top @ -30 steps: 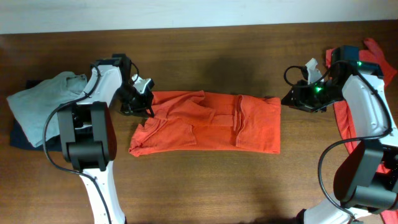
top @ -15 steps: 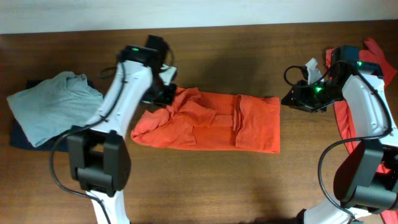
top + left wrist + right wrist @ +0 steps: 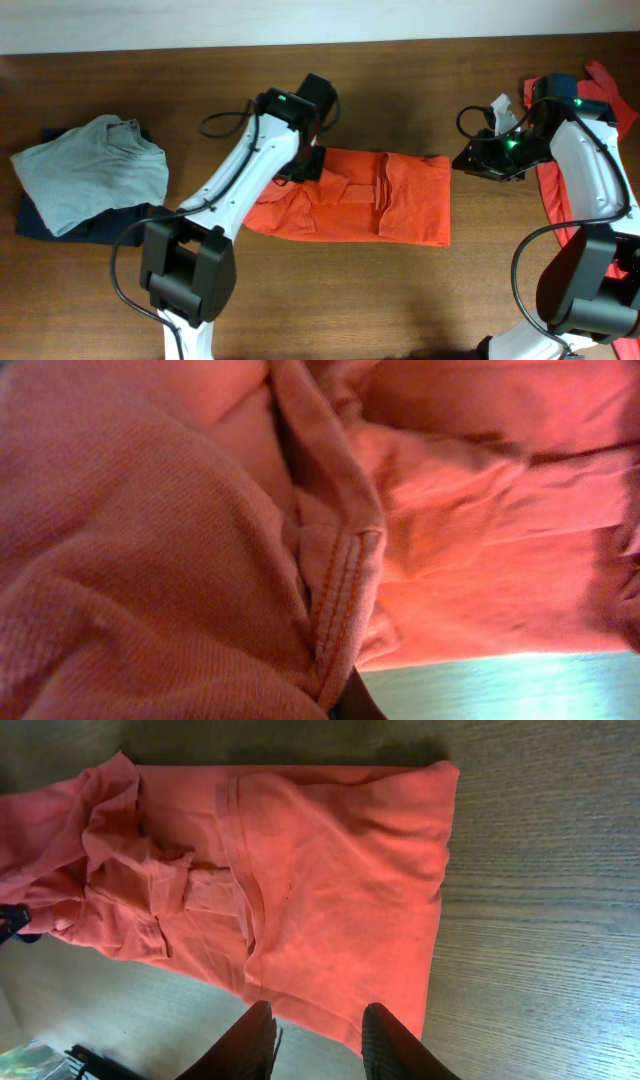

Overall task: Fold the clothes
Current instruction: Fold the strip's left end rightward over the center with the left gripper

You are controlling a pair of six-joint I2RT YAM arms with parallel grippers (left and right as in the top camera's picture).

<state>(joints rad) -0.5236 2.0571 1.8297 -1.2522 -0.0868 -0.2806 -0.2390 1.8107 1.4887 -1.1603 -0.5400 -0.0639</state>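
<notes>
left tool (image 3: 303, 163) pinching orange shirt (image 3: 400, 200), partly folded

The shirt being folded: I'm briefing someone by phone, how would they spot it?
Look at the middle of the wooden table. The orange-red shirt lies there alone, folded into a long strip; the grey shirt far left and red clothes far right are bunched heaps.

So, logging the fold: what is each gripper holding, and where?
Left gripper grips the orange T-shirt by its left hemmed edge; right gripper holds nothing.
</notes>
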